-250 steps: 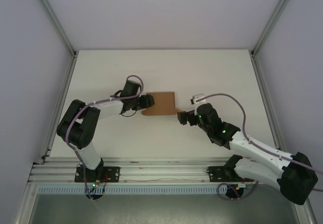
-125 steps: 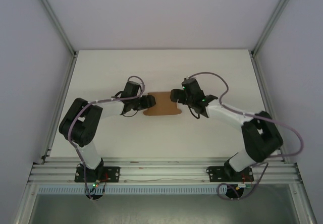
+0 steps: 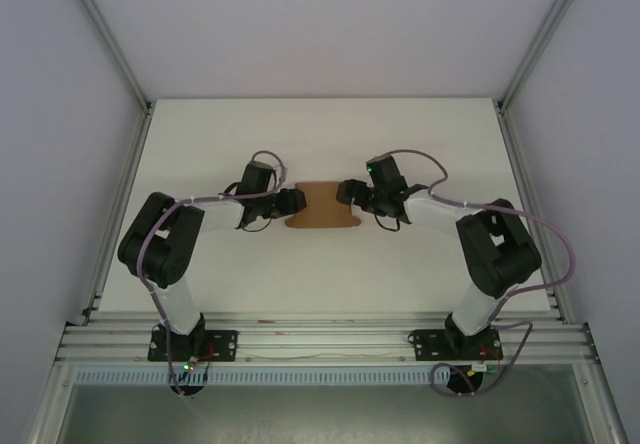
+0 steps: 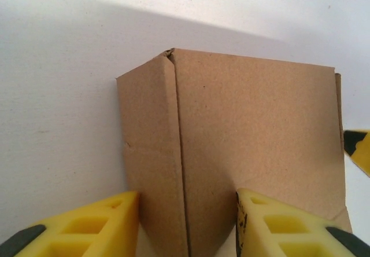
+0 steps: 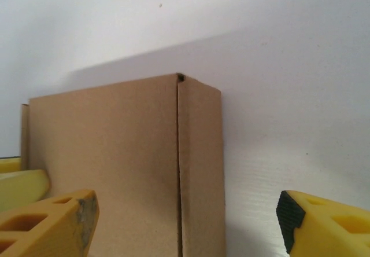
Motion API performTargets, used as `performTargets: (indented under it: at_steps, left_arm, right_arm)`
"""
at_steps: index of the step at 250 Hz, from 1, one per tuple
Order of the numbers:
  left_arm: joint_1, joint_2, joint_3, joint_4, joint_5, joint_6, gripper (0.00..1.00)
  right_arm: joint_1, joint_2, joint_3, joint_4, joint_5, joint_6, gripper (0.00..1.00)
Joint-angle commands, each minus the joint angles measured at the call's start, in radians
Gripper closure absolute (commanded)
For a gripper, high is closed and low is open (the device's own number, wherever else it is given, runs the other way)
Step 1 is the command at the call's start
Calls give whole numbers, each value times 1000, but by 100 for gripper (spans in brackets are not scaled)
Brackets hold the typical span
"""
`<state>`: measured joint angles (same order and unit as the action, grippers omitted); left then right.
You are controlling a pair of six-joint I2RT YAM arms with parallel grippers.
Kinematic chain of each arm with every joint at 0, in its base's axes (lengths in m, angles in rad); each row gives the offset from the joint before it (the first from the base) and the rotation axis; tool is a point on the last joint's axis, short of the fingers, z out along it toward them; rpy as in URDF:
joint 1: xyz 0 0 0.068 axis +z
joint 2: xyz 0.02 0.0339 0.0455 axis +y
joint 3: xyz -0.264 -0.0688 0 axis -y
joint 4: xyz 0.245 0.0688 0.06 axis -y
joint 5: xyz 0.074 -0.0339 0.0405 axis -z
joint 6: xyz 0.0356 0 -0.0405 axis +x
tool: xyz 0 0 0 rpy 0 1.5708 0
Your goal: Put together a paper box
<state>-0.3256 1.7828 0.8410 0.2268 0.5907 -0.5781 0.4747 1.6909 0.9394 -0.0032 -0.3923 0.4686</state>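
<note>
The paper box (image 3: 322, 207) is a brown kraft piece lying flat mid-table, creased near both ends. My left gripper (image 3: 297, 201) is at its left end. In the left wrist view the gripper (image 4: 186, 199) has its yellow fingers (image 4: 92, 225) on either side of the box's rounded flap (image 4: 214, 210). My right gripper (image 3: 346, 192) is at the box's right end. In the right wrist view that gripper (image 5: 186, 202) stands wide open. One finger (image 5: 52, 222) lies at the box's panel (image 5: 115, 170), the other is off the edge over bare table.
The white table (image 3: 320, 274) is bounded by grey walls and aluminium posts at the back corners. The metal base rail (image 3: 320, 342) runs along the near edge. The two arms reach toward each other across the table's middle.
The right arm turned and came lower at the box's right end, its jaws narrowing slightly. The left jaws closed in on the flap. The box looks about as wide as before.
</note>
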Motion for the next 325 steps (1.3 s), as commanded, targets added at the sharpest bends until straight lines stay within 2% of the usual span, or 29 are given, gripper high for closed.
performTargets:
  at_steps: [1,46,77,115,150,172,209,235,273,289,306,310,325]
  left_arm:
    - [28,40,-41,84,76,-7,62]
    - [90,68,-112,262,217,-94,65]
    - [100,81,-129,316,243,-113,70]
    - [115,117,-150,421,294,-178,79]
    - [133,154,-174,517,328,-239,82]
    - [132,160,-175,530,345,-242,81]
    - [133,143,-163,479,333,-205,79]
    - [132,132,-152,444,344,-172,72]
    - [124,52,-127,390,323,-104,57]
    - [118,5,-99,334,294,-61,42]
    - [104,-53,-68,277,250,7,12]
    - [97,-70,-61,260,233,19,2]
    - [70,-138,-23,143,159,167,0]
  right_arm:
    - [-27,-37,-24,32,-96,35,17]
    - [-57,-27,-41,46,-174,61,14]
    - [-59,19,-12,65,-271,71,13]
    - [-58,78,27,76,-311,108,13]
    - [-59,92,32,49,-315,115,13]
    - [-59,102,28,86,-360,125,12]
    - [-58,136,27,274,-479,230,23]
    - [-58,142,30,373,-544,292,32]
    - [-58,86,16,313,-526,282,50]
    - [-60,53,9,272,-498,278,53]
    - [-60,18,7,220,-467,297,53]
    - [-60,10,7,205,-458,305,53]
    - [-64,-19,11,139,-434,347,52]
